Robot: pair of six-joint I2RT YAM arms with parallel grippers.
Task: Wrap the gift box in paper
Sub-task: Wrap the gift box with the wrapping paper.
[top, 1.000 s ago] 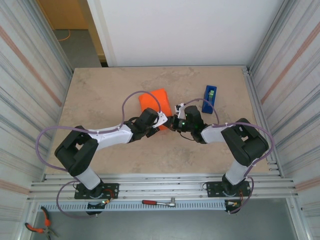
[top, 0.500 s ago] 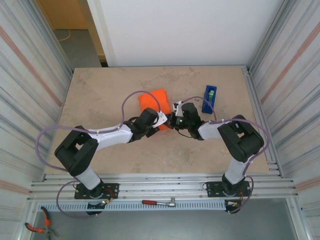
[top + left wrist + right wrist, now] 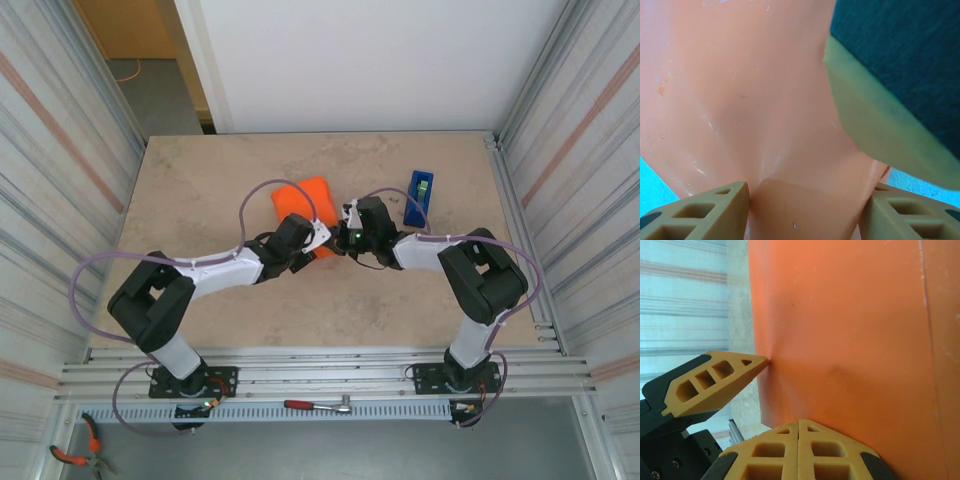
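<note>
- Judged well along: paper (image 3: 305,197) already folded up into a compact orange bundle near the middle of the table (image 3: 190,190), with no flat sheet spread out
- No sight of the gift box anywhere; presumably inside that bundle and fully covered, though impossible to confirm from these views
- Left gripper (image 3: 805,200) set about half-wide, one finger on each side of an orange fold, clamping the near right end of the bundle by the look of it
- Right gripper (image 3: 799,432) closed tight, finger against finger, nothing between; tips pushed against the paper's edge, just beside a finger of the other arm
- Probably midway through tucking or creasing an end flap, with both tools meeting at the same corner
- Left to do, as a guess: flatten this end, fix it with tape, perhaps check the far end; no tape strip to be made out on the orange surface
- As for containers: blue tape dispenser (image 3: 419,196) standing apart to the right of the bundle, touched by neither arm; something greenish at its far end, too small to identify as a roll
- Otherwise only the wrapping itself serving as a holder, contents hidden
</note>
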